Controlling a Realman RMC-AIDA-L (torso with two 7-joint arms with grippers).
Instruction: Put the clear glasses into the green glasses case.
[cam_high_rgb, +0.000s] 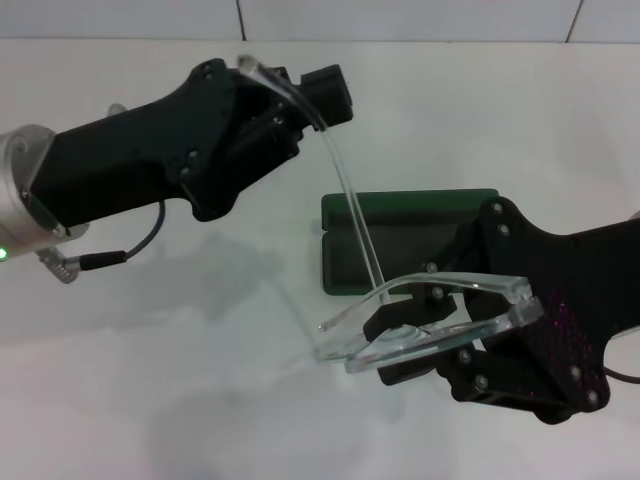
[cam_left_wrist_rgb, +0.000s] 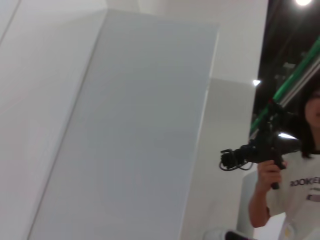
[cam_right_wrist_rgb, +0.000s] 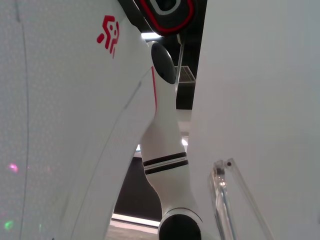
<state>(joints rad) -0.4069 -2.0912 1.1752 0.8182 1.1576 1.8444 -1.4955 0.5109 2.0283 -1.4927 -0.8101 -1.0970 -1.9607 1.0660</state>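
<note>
Both arms are on the job rn. The right gripper (cam_high_rgb: 420, 335), black w/ an open frame, sits low in front of the case, its fingers closed on the lens front of the clear glasses (cam_high_rgb: 430, 325), the see-through colourless plastic wraparound safety pair. The left gripper (cam_high_rgb: 262, 92) is up higher and further back on the left, fingers pinched on the tip of one long curved clear arm, which runs down in an arc to the lens. So the glasses are held in the air between the two, arm unfolded, not touching the white table (cam_high_rgb: 150, 400) afaict.

The green glasses case (cam_high_rgb: 400, 215), a dark green rectangular hard clamshell w/ rounded corners, lies open on the table just behind the right gripper, dark lining showing, partly hidden by the gripper and that clear arm.

Imo the step in hand is folding/positioning the glasses before lowering them in. Tips:
- the unfolded arm has to swing in against the lens first, otherwise the pair is way too long for the tray
- the left should move along the hinge's arc, not pull straight, or the plastic flexes and pops out of the right's grip
- line the lens up lengthwise w/ the case, then go down slow
- let go w/ the left first, then lower w/ the right

Wrist cams are no help: the left one faces a wall and a bystander, the right one just catches a clear tip of the glasses and the robot's body.
</note>
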